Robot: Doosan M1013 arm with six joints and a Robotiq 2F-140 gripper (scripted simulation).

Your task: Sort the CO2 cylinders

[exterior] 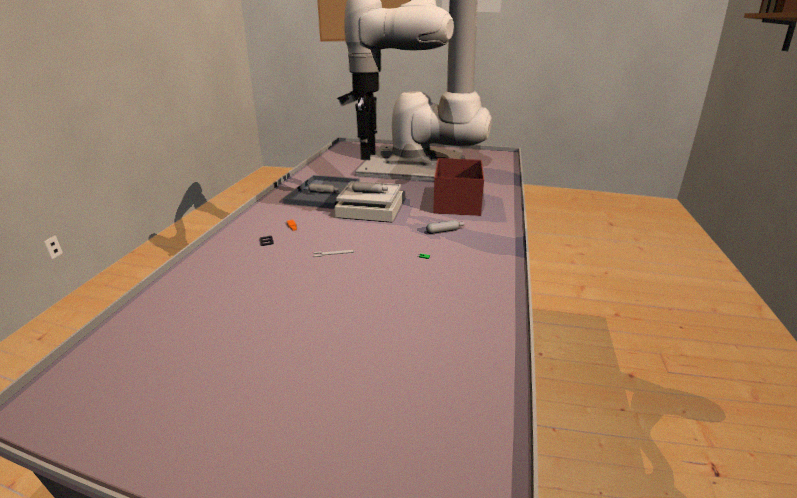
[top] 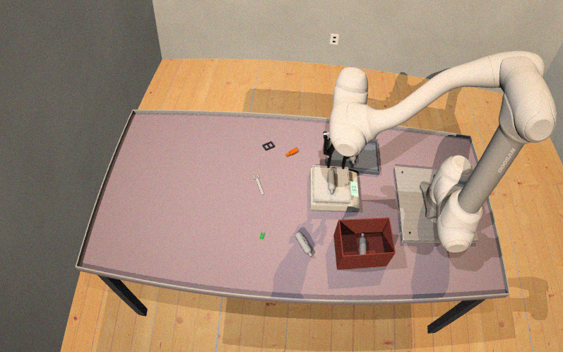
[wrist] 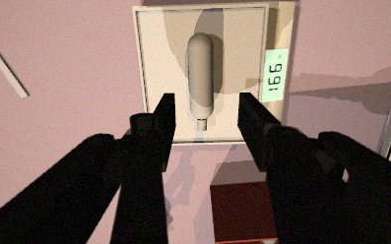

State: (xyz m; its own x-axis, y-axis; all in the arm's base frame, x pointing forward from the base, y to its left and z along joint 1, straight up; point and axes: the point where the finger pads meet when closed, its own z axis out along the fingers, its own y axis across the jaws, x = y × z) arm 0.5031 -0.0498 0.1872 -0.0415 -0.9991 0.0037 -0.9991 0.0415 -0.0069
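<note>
A grey CO2 cylinder (top: 330, 181) (exterior: 369, 186) (wrist: 200, 74) lies flat on the beige scale (top: 320, 194) (exterior: 367, 213) (wrist: 161, 49), whose green display (top: 353, 188) (wrist: 275, 75) reads 166. My gripper (top: 335, 167) (exterior: 366, 151) (wrist: 207, 109) hangs above the cylinder's neck end, open and empty. A second cylinder (exterior: 320, 186) lies in the dark tray (top: 369, 157) (exterior: 302, 197) behind the scale. A third cylinder (top: 362, 244) lies in the red scrap bin (top: 347, 262) (exterior: 458, 191) (wrist: 244, 212). Another cylinder (top: 304, 243) (exterior: 443, 227) lies loose on the table left of the bin.
Small items lie on the table to the left: an orange piece (top: 292, 152) (exterior: 291, 224), a black frame (top: 268, 145) (exterior: 265, 240), a forked tool (top: 258, 184) (exterior: 332, 252) (wrist: 3, 69) and a green piece (top: 262, 236) (exterior: 423, 255). The arm's base plate (top: 407, 196) is at the right.
</note>
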